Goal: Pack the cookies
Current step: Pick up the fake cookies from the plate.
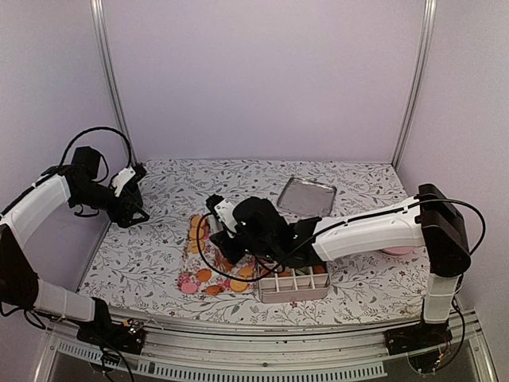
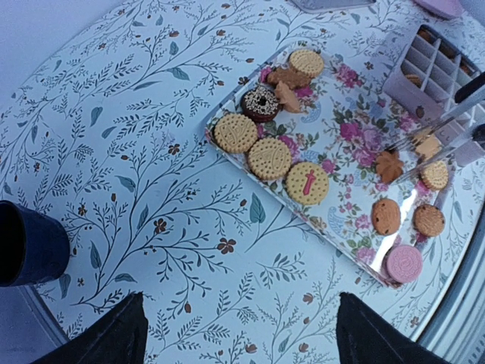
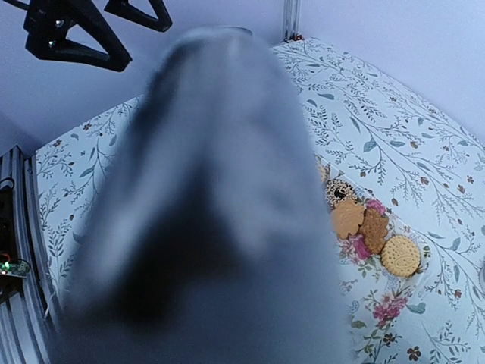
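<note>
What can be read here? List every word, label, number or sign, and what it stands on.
No readable text in any view.
Round tan biscuit with a pink icing mark: a single stroke, no clear letter.
Pale round embossed biscuits: pattern too small to read.

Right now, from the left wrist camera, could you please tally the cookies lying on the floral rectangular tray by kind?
Pale tan round biscuits: 5
Orange-brown round biscuits: 2
Brown flower-shaped biscuits: 3
Dark chocolate ring biscuit: 1
Pink round biscuit: 1
Total: 12, leaving out one half-hidden tan piece that I cannot identify.
</note>
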Controlling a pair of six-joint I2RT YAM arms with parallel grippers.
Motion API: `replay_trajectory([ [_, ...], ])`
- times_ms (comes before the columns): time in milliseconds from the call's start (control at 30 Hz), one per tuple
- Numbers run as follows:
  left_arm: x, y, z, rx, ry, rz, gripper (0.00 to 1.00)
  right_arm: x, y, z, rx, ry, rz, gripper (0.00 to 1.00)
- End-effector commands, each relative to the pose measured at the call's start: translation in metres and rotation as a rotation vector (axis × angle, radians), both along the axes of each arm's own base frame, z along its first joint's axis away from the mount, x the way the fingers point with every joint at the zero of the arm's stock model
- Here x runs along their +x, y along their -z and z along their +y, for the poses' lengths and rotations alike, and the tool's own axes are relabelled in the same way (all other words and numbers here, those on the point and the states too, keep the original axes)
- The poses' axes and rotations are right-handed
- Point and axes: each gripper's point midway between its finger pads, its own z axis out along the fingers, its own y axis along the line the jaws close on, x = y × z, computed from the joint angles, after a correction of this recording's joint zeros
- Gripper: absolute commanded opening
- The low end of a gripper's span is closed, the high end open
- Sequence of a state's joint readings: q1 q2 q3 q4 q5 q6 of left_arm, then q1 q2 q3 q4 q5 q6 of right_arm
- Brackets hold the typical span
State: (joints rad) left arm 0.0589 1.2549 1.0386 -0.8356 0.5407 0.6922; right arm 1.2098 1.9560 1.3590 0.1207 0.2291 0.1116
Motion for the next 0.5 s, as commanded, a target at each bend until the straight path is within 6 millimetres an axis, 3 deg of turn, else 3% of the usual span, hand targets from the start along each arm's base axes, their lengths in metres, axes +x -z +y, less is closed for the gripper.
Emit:
replay_trajectory([
  [0,-0.002,-0.004,0.000,0.000,0.004,-0.009,0.87,0.000,-0.010,-0.006,0.015,0.030,-0.001,0.25],
  [133,-0.003,-0.004,0.000,0.000,0.002,-0.007,0.86,0.005,-0.037,-0.007,0.042,0.047,-0.049,0.20],
  [333,-0.003,-0.003,0.002,0.009,-0.001,-0.008,0.86,0.000,-0.102,-0.020,0.140,0.039,-0.107,0.20],
  [467,-0.003,-0.004,0.002,0.013,-0.001,-0.008,0.86,-0.010,-0.119,-0.040,0.167,0.039,-0.092,0.20],
])
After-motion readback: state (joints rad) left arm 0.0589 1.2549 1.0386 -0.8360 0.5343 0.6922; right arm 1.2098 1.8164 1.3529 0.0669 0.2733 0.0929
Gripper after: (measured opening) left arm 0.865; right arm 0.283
